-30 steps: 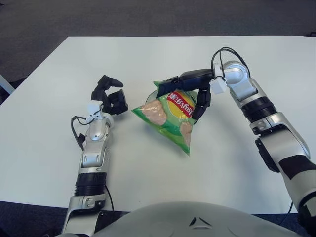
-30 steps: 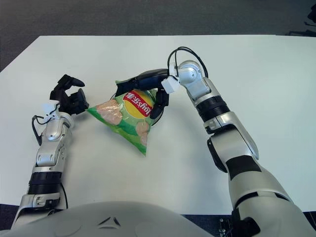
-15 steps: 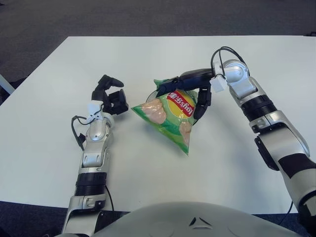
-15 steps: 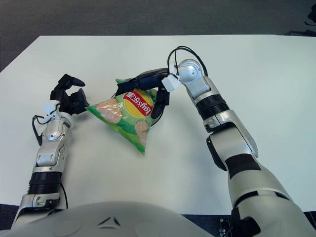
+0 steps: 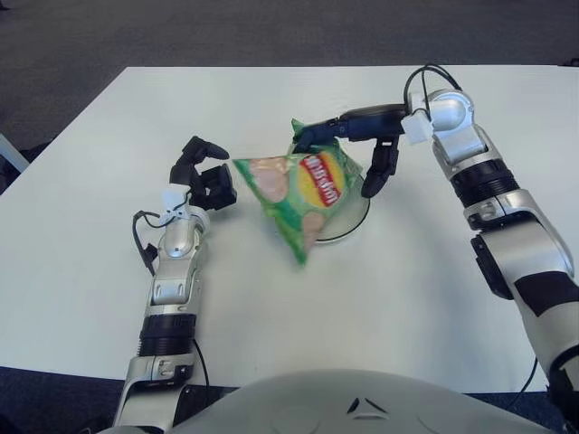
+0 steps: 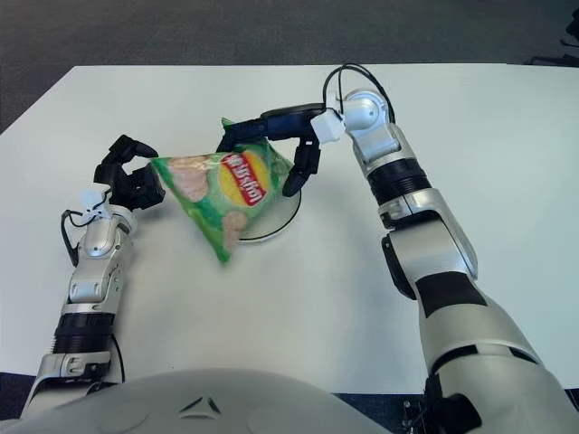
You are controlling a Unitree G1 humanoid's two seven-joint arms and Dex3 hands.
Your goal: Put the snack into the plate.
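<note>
Right hand (image 5: 362,149) has its fingers spread from the thumb, letting go of the top corner of the green crinkly foil bag of potato chips (image 5: 303,185), which hangs tilted in the air, its lower corner pointing toward 7 o'clock. The bag is over the left rim of the round white shallow plate (image 5: 355,217) on the white table (image 5: 407,289); only part of the plate shows at the bag's 4 o'clock, bare. Not yet set down. Left hand (image 5: 201,181) shows at the bag's 9 o'clock, just beside its left corner, fingers curled and holding nothing; contact with the bag cannot be told. Judgement: bag is light, air-filled, soft-walled, slippery film, contents brittle. Best held by the crimped seam or corner; squeezing the belly risks crushing chips. Likely to swing when carried and may overhang the plate's rim.
</note>
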